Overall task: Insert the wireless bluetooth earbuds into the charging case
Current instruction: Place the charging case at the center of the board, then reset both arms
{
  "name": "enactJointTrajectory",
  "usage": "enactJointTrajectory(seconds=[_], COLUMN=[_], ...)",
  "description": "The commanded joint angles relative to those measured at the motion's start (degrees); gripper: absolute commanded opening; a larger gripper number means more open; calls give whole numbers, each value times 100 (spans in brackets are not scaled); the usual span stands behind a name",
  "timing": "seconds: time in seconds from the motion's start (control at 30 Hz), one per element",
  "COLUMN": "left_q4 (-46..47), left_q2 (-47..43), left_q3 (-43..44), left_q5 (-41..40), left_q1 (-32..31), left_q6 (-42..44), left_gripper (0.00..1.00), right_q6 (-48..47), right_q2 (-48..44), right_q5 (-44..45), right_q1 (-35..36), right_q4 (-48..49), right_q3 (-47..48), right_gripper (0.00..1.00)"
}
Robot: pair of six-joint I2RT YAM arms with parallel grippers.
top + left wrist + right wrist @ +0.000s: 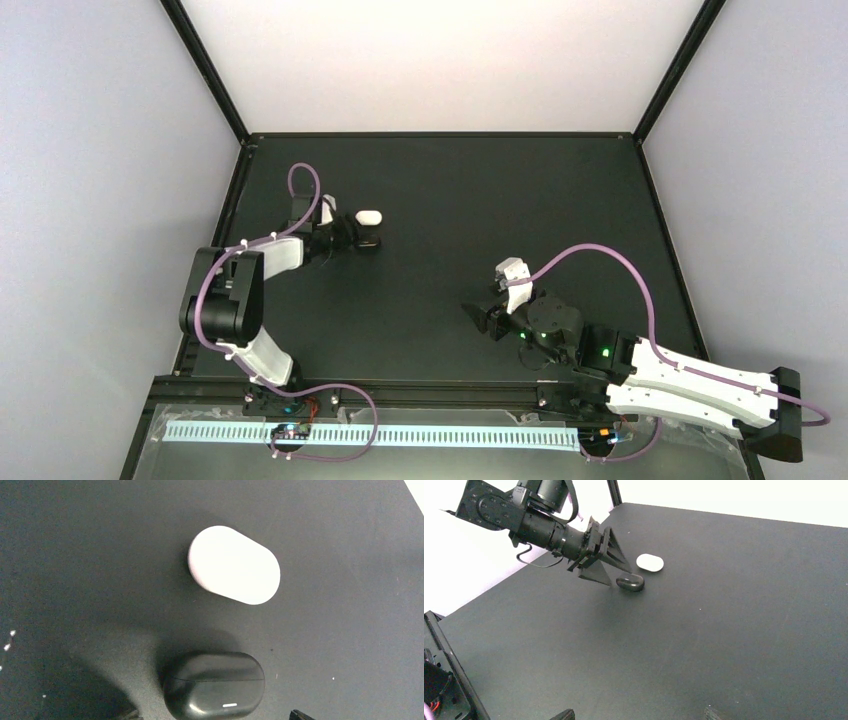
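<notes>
A closed black oval case (214,685) lies on the black table, with a closed white pill-shaped case (234,565) just beyond it. Both show in the top view, black (367,241) and white (368,215), and in the right wrist view, black (630,583) and white (650,562). My left gripper (215,716) is open, low over the table, its fingertips on either side of the black case without touching it. My right gripper (482,318) is open and empty, mid-table, far from both cases. The white earbuds are out of view.
The left arm (544,527) stretches over the far left of the table. The black frame posts (210,70) and the table's edge rail (235,200) run well to the left of the cases. The right gripper's fingertips (565,714) hang above bare table.
</notes>
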Motion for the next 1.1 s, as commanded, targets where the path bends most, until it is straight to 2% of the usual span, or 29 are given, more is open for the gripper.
enactJointTrajectory(seconds=[0.0, 0.07, 0.1, 0.23, 0.37, 0.47, 0.73, 0.8, 0.87, 1.0, 1.07], left_q4=[-234, -331, -381, -715, -1174, -1452, -2205, -2189, -2008, -1434, -1402], left_q2=[-405, -548, -646, -1181, -2162, -2857, -3777, -3906, -4033, -4284, -4390], left_q3=[104, 126, 142, 190, 363, 586, 1297, 1297, 1150, 557, 425], left_q5=[-328, -404, -435, -576, -938, -1296, -2545, -2780, -2900, -2924, -2949], left_q1=[-112, -143, -155, -201, -321, -466, -1214, -1341, -1440, -1534, -1561], left_q6=[124, 122, 120, 123, 450, 873, 2117, 2295, 2393, 2423, 2483], left_gripper=[86, 98, 99, 99, 99, 99, 99, 99, 99, 99, 99], right_q6=[12, -13, -24, -59, -13, 61, -688, -663, -336, 905, 1740], right_q2=[34, 58, 63, 60, 126, 298, 812, 997, 1295, 1909, 2020], right_q5=[91, 102, 114, 155, 490, 1207, 2728, 2590, 1989, 606, -194], right_q1=[-12, -11, -11, -18, -15, -12, -50, -262, -654, -1706, -2458], right_q4=[24, 21, 29, 123, 367, 502, 749, 490, 227, -357, -491], right_q3=[108, 142, 151, 169, 220, 419, 1402, 1777, 2099, 2564, 2492], right_gripper=[67, 67, 67, 69, 79, 91, 94, 96, 99, 100, 100])
